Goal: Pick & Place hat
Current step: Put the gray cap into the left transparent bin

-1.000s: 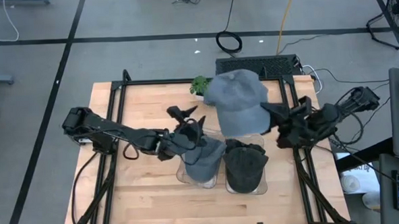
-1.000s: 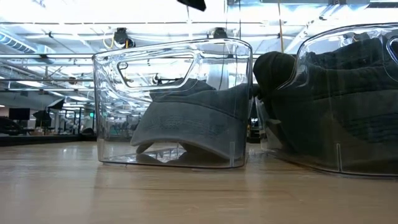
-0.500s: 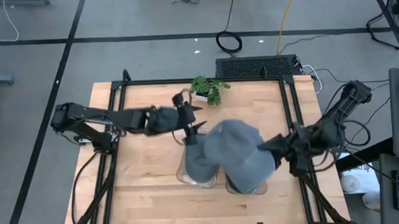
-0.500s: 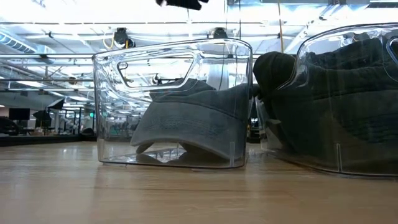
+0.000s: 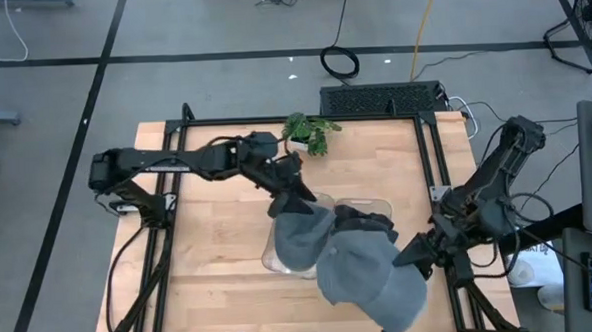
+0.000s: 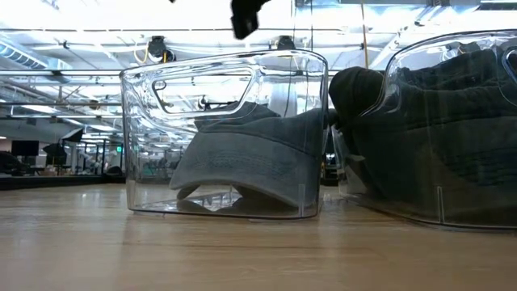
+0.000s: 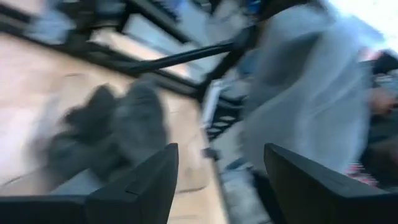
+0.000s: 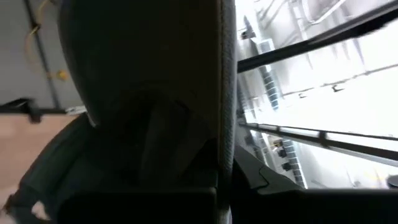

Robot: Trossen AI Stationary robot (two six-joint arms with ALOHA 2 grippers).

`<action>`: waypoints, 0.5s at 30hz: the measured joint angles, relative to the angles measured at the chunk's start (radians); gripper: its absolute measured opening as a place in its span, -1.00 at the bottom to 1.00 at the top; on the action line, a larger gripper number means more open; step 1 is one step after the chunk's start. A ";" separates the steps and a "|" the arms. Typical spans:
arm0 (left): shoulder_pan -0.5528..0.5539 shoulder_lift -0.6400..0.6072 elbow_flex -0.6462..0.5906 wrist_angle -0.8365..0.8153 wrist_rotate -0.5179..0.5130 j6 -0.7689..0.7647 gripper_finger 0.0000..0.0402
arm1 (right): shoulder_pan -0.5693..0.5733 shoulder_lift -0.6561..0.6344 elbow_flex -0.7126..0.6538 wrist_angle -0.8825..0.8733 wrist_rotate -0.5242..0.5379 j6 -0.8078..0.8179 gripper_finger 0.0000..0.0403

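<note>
Two clear bins side by side mid-table, a hat in the left one, another hat in the right, third hat held above the table's near edge, plant behind the bins

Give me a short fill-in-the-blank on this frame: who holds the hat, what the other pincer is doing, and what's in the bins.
1. The light grey hat is gripped by the ____ pincer.
2. The left pincer is open and holds ____.
3. The left clear bin holds a ____ hat.
4. The plant stands at the table's ____ edge.

Missing: right; nothing; grey; far
</note>
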 joint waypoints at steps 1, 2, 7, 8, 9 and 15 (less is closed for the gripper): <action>-0.006 0.015 0.000 0.044 0.033 -0.021 0.22 | 0.000 0.009 0.000 -0.010 0.002 0.000 -1.00; -0.014 0.030 0.000 0.096 0.062 -0.049 0.22 | -0.001 0.018 0.000 -0.014 0.003 -0.001 -1.00; -0.068 0.103 0.001 0.294 0.132 -0.176 0.22 | -0.001 0.047 0.000 0.006 0.007 -0.067 -1.00; -0.075 0.112 0.001 0.300 0.136 -0.182 0.22 | -0.001 0.047 0.000 0.017 0.008 -0.078 -1.00; -0.080 0.117 0.001 0.299 0.137 -0.183 0.22 | -0.001 0.047 0.000 0.029 0.008 -0.079 -1.00; -0.110 0.125 0.001 0.341 0.103 -0.164 0.22 | -0.003 0.044 0.000 0.050 0.044 -0.107 -1.00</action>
